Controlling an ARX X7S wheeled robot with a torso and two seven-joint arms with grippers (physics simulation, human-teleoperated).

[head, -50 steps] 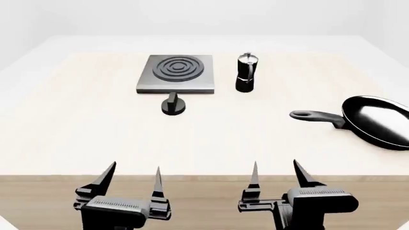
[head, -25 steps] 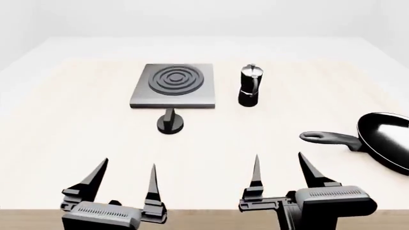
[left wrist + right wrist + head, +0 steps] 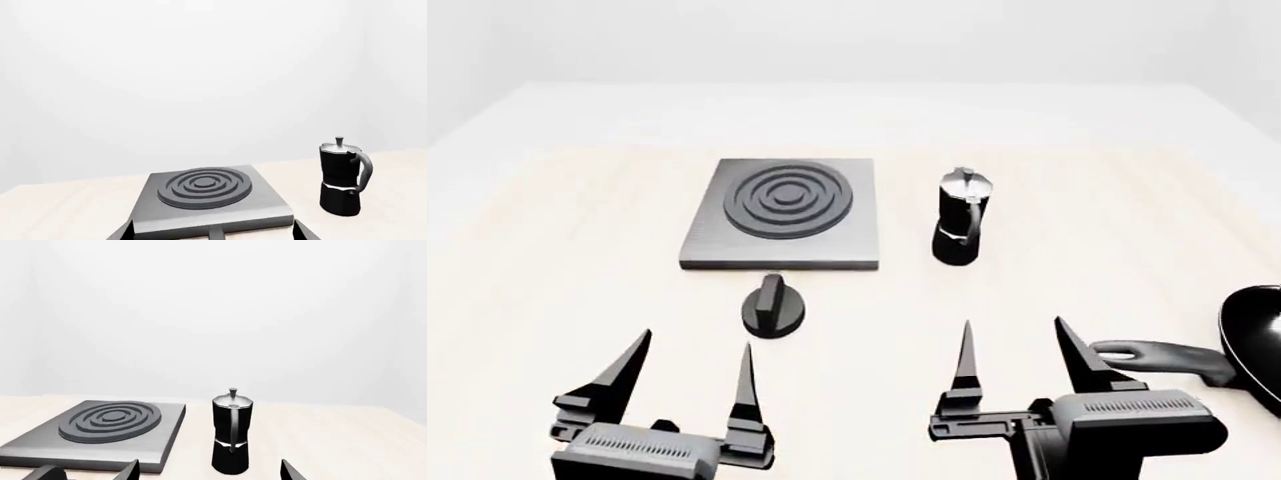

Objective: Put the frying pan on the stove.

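Note:
The frying pan [image 3: 1257, 340] lies at the right edge of the head view, mostly cut off, its long black handle [image 3: 1161, 356] pointing left. The stove [image 3: 782, 210] is a grey slab with dark rings, at the centre left of the table. It also shows in the left wrist view [image 3: 207, 197] and the right wrist view [image 3: 107, 432]. My left gripper [image 3: 691, 370] is open and empty, near the knob. My right gripper [image 3: 1021, 355] is open and empty, just left of the pan's handle. The pan is out of both wrist views.
A black moka pot [image 3: 964, 217] with a silver lid stands right of the stove; it shows in both wrist views [image 3: 341, 175] [image 3: 232, 430]. A small black knob [image 3: 773, 305] with an upright fin sits in front of the stove. The table [image 3: 561, 250] is pale wood.
The view has moved forward over the table: the stove, pot and knob sit lower in the frame and the pan has slid further off the right edge. Both grippers stay open.

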